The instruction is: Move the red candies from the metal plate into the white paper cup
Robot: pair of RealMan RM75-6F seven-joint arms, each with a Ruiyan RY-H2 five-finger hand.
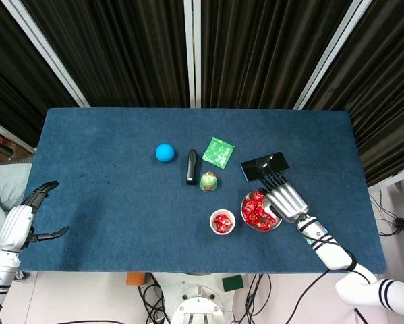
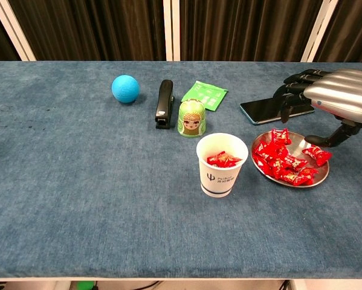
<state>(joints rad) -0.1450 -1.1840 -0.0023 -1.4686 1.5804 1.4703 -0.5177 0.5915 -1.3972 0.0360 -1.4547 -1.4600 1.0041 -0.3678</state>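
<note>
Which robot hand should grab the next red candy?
The right hand. It hovers open at the round metal plate of red wrapped candies, beside the white paper cup. The left hand sits far away at the table's other edge.

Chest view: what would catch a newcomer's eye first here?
The heap of red candies on the metal plate at the right, with the silver right hand hovering open just above it. Beside the plate, the white paper cup already holds a few candies.

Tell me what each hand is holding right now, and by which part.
Nothing: the right hand hovers open above the metal plate, and the left hand is open too.
</note>
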